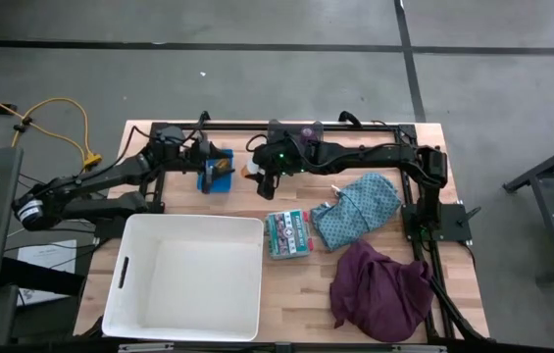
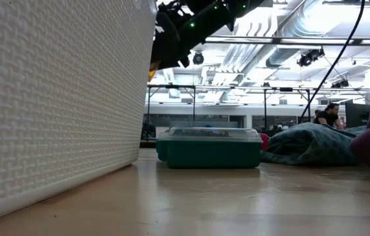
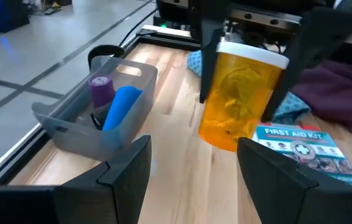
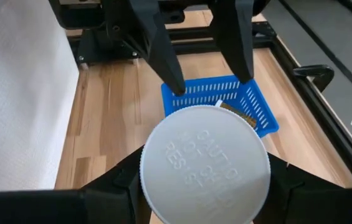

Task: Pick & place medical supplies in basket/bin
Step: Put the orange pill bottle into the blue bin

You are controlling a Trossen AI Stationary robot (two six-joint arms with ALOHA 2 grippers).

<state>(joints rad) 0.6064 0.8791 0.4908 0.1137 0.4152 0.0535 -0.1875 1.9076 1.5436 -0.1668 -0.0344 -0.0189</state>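
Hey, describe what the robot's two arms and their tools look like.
Both arms are dark, jointed, with black cables along them. The left arm has a silver ring at its elbow. The right arm shows a green light near its wrist. Each tool, left tool and right tool, has two flat black fingers.

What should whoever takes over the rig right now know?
Left gripper: open, empty, at the blue basket.
Right gripper: shut on a bottle, beside that basket.
Blue roll and purple roll: in the grey tray.
Teal cloth and maroon cloth: on the table.
Done: nothing in the white bin.
Left: bottle, rolls, cloths.
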